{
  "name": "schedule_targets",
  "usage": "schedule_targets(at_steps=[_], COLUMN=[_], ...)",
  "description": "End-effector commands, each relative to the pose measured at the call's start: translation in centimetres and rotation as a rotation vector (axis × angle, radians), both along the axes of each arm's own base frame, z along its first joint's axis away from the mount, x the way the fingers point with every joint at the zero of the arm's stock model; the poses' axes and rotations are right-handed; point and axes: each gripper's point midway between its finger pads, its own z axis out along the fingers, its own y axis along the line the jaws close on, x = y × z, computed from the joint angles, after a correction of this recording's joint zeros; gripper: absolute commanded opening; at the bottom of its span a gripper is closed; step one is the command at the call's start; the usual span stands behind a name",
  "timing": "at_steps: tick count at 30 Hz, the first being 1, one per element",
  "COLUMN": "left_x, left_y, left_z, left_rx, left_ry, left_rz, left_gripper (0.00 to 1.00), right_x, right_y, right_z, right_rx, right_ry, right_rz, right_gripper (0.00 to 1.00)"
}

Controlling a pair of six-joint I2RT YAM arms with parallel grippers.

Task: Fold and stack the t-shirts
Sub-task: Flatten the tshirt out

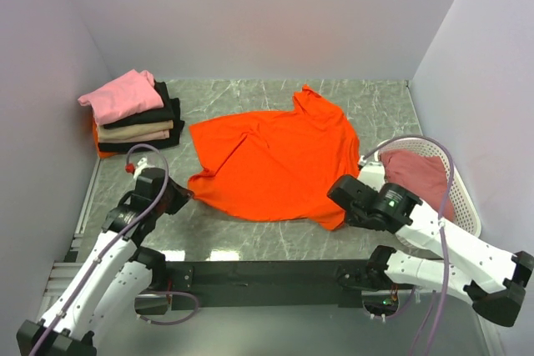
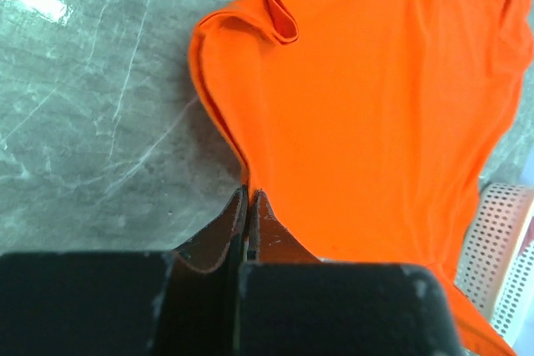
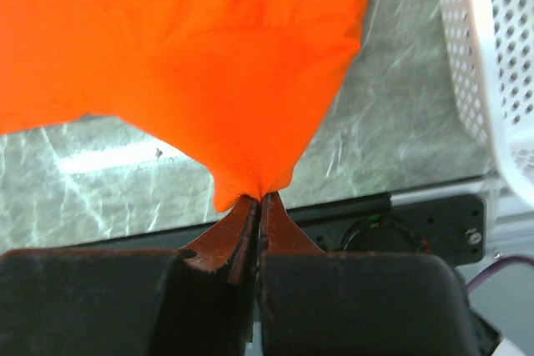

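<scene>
Orange cloth is what we are holding at both near corners. The orange t-shirt (image 1: 271, 160) is lying spread across the middle of the table (image 1: 250, 243), with one point of fabric reaching toward the far side. Our left gripper (image 2: 249, 199) is sitting with its fingers pressed together on the near-left corner, a thin edge of fabric running into the tips. Our right gripper (image 3: 259, 199) is pinching the near-right corner, and the cloth is tenting up from its closed fingers. We are judging that we are gripping these two corners so the near edge can be drawn taut and carried as one straight line, which looks like the start of a fold toward the far side. The shirt is not lying flat: a flap is doubling over on its left half and the edge is curling near the left gripper, so we are expecting some smoothing first.

Around it, a folded stack (image 1: 133, 118) — pink on top, black and beige beneath — is waiting at the far left, close beside the orange one. A white lattice basket (image 1: 463, 206) is standing at the right, just beside our right arm, with a rose-red shirt (image 1: 417, 172) lying in it. The basket's rim is crowding that arm, and the side walls are closing in on both.
</scene>
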Motion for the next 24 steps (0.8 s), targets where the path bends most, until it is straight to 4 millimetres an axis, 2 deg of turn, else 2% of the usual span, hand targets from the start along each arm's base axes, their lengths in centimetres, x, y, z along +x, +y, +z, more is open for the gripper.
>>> schedule_targets(at_steps=[1,2,3,4,5,6,7,8,9,10,11,14,15,16,17,18,19,21,24], left_x=[1.5,2.1,3.4,4.1,4.8,6.2,6.9,7.4,8.0,8.1,7.8,6.1,4.9,3.9,2.8,1.1,0.0,-2.5,-4.7], left_y=[-0.6,-0.6,-0.8,-0.7,-0.8,-0.8,-0.9,-0.8,-0.8,-0.7,-0.5,-0.6,-1.1,-1.4,-1.6,-1.9,-2.0,-1.6,-0.3], left_z=[0.2,0.1,1.8,2.4,2.0,4.6,4.9,6.0,8.0,8.7,9.5,10.0,8.2,7.4,7.5,4.7,4.6,2.0,1.7], left_rx=[0.0,0.026,0.031,0.047,0.077,0.072,0.092,0.097,0.095,0.1,0.097,0.034,0.005,-0.024,-0.074,-0.089,-0.125,-0.119,-0.077], left_ry=[-0.021,-0.013,-0.055,-0.062,-0.027,-0.073,-0.065,-0.085,-0.127,-0.14,-0.149,-0.173,-0.135,-0.122,-0.139,-0.067,-0.078,0.014,0.033], left_rz=[-0.007,-0.021,-0.024,-0.024,-0.05,-0.05,-0.063,-0.059,-0.054,-0.05,-0.037,-0.027,-0.052,-0.061,-0.061,-0.076,-0.073,-0.068,-0.061], left_gripper=[0.01,0.01,0.01,0.01,0.01,0.01,0.01,0.01,0.01,0.01,0.01,0.01,0.01,0.01,0.01,0.0,0.01,0.01,0.0], right_x=[3.6,4.3,5.2,6.3,7.0,7.6,8.3,8.6,8.6,8.7,8.6,7.6,7.1,6.7,6.3,5.9,5.4,4.9,4.6], right_y=[0.5,0.3,0.4,-0.3,-0.4,-0.5,-0.6,-0.7,-0.8,-0.8,-0.7,-0.8,-1.1,-1.2,-1.1,-1.1,-1.2,-1.1,-1.3], right_z=[2.5,2.9,3.5,4.6,4.9,5.5,6.7,7.4,7.9,8.7,8.9,8.3,7.3,7.2,6.7,6.3,5.8,5.3,5.0], right_rx=[-0.028,-0.04,-0.04,-0.058,-0.068,-0.067,-0.065,-0.059,-0.058,-0.047,-0.039,-0.012,-0.02,-0.004,0.008,0.012,0.021,0.039,0.035], right_ry=[-0.125,-0.134,-0.157,-0.175,-0.179,-0.196,-0.225,-0.242,-0.251,-0.268,-0.274,-0.256,-0.23,-0.232,-0.217,-0.205,-0.196,-0.183,-0.178], right_rz=[0.007,0.004,-0.002,-0.013,-0.015,-0.017,-0.012,-0.022,-0.021,-0.017,-0.012,0.0,0.001,0.001,0.007,0.012,0.016,0.027,0.03], right_gripper=[0.0,0.0,0.0,0.0,0.0,0.0,0.0,0.0,0.0,0.0,0.0,0.0,0.0,0.0,0.0,0.0,0.0,0.0,0.0])
